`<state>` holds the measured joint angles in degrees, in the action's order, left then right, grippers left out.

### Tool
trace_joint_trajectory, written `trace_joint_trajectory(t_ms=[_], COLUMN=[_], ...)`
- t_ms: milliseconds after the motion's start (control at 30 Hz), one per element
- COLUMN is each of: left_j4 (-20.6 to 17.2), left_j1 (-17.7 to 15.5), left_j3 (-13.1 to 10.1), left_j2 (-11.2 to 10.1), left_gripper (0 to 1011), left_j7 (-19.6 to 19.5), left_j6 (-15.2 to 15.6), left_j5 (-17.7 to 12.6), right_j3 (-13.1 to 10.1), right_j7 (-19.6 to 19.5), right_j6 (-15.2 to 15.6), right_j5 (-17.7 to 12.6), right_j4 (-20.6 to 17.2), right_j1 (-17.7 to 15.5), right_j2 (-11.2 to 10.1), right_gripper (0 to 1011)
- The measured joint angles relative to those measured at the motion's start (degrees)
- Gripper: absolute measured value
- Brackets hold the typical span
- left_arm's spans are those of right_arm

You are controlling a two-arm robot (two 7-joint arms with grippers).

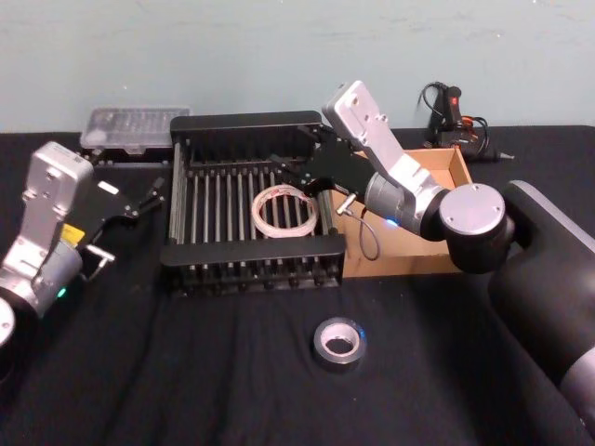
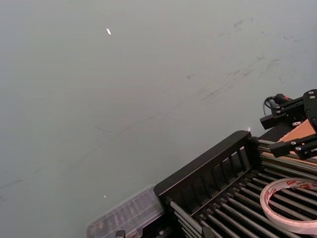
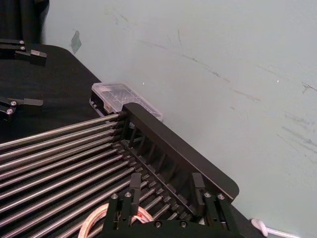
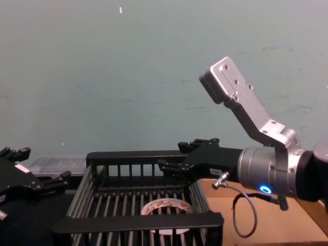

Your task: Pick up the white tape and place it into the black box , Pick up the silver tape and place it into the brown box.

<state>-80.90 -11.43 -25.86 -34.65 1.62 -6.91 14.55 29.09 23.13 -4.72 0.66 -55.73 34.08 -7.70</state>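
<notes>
White tape [image 1: 285, 212] lies flat on barred floor of black box [image 1: 251, 251], right half. Your right gripper [image 1: 296, 170] hovers above it over box's far right part, jaws released, nothing between fingers. Silver tape [image 1: 338, 343] sits flat on black table [image 1: 186, 372], near front of box, well apart from brown box [image 1: 437, 246], which touches black box's right side. Your left gripper [image 1: 153, 195] parked left of black box, jaws apart, holding nothing.
</notes>
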Motion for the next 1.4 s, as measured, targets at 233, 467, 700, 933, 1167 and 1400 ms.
trace_joint_trajectory(t_ms=[233, 467, 700, 933, 1167, 1400], left_j4=[0.0, 0.0, 0.0, 0.0, 0.0, 0.0], left_j1=[0.0, 0.0, 0.0, 0.0, 0.0, 0.0], left_j3=[0.0, 0.0, 0.0, 0.0, 0.0, 0.0], left_j2=[0.0, 0.0, 0.0, 0.0, 0.0, 0.0], left_gripper=[1001, 1001, 1002, 1001, 1001, 1001], left_j7=[0.0, 0.0, 0.0, 0.0, 0.0, 0.0], left_j6=[0.0, 0.0, 0.0, 0.0, 0.0, 0.0], left_j5=[0.0, 0.0, 0.0, 0.0, 0.0, 0.0], right_j3=[0.0, 0.0, 0.0, -0.2, -1.3, -3.0], right_j7=[0.0, 0.0, 0.0, 0.3, 1.4, 2.1], right_j6=[0.0, 0.0, 0.0, 0.0, 1.1, 2.8], right_j5=[0.0, 0.0, 0.0, -0.2, -1.4, -3.2], right_j4=[0.0, 0.0, 0.0, -0.6, -5.4, -12.5], right_j1=[0.0, 0.0, 0.0, -0.2, -2.3, -6.1], right_j2=[0.0, 0.0, 0.0, -0.3, -2.7, -6.2], right_gripper=[842, 1002, 1002, 1003, 1002, 1002])
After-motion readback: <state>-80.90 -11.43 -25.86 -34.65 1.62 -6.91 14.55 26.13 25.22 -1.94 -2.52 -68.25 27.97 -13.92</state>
